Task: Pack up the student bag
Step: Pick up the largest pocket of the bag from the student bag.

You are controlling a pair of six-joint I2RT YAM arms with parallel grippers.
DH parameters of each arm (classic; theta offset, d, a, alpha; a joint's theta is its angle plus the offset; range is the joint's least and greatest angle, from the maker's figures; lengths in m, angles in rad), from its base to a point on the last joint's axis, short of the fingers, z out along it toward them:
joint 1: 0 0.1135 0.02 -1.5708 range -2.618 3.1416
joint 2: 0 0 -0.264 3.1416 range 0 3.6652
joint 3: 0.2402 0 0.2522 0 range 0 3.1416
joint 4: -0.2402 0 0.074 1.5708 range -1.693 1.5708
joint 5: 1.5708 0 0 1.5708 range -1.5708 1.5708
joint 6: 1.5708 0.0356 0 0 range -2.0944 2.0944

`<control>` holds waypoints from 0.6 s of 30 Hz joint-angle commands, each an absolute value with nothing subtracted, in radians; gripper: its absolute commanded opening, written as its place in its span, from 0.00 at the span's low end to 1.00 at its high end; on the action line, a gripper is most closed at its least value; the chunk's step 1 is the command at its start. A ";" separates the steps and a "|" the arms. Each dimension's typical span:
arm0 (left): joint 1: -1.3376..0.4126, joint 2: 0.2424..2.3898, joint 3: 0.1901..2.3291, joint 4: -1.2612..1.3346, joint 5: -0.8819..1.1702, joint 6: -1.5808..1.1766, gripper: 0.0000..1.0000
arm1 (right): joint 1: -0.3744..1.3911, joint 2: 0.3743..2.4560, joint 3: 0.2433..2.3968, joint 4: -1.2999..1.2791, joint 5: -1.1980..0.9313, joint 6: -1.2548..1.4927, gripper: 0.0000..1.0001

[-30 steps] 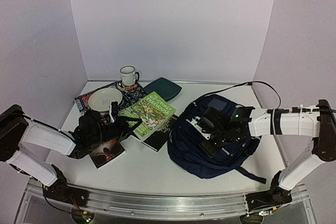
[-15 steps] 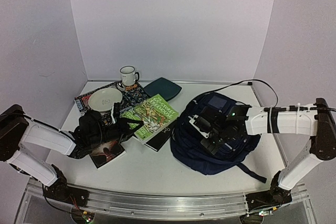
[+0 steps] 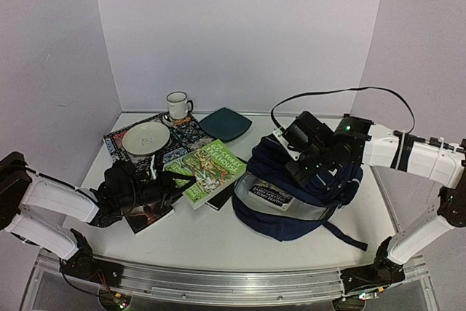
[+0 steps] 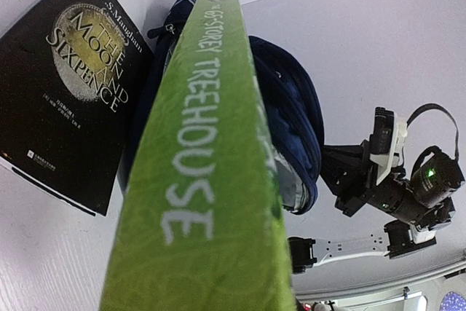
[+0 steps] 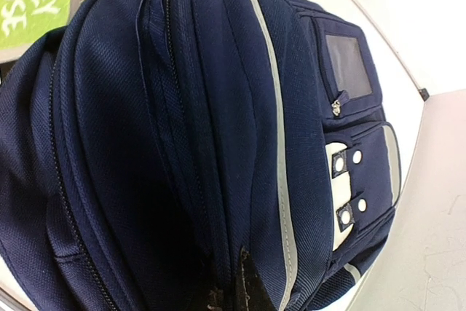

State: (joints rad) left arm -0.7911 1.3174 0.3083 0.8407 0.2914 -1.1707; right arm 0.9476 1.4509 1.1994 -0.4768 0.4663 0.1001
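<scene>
**Student bag** (image 3: 291, 216): lies on the right half of the bench (image 3: 218, 245), directly under the right jaws. Its main compartment gapes toward the left arm. A book (image 3: 271, 194) lies inside against the grey lining.

**Right gripper** (image 5: 231, 285): jaws together, pinching a fold of the bag's upper navy fabric and holding that flap above the opening. In the wrist view, the front pockets with their snap studs lie beyond the jaws.

**Left gripper** (image 3: 173, 178): jaws clamped on one edge of the green Treehouse book (image 3: 209, 167). The spine runs straight out from between the jaws toward the bag's opening, and the book's far corner is just beside the bag.

**Under the green book:** the black Moon and Sixpence paperback (image 4: 65, 78) lies flat, left of the spine in the wrist view.

**Beneath the left jaws:** a dark-covered book (image 3: 149, 215) lies on the bench.

**Beyond the left jaws, toward the back wall:**
- a cream plate (image 3: 145, 138) resting on a patterned placemat (image 3: 188, 132)
- a white mug (image 3: 177, 105)
- a dark teal plate (image 3: 226, 123)
</scene>
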 commanded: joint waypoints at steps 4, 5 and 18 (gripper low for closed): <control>-0.840 1.234 0.279 0.911 0.301 -1.219 0.00 | 0.930 1.436 1.356 -0.387 0.519 0.117 0.00; -0.844 1.225 0.277 0.908 0.302 -1.220 0.00 | 0.929 1.438 1.363 -0.383 0.515 0.119 0.00; -0.940 1.407 0.503 0.904 0.381 -1.208 0.00 | 0.927 1.447 1.359 -0.293 0.370 0.166 0.00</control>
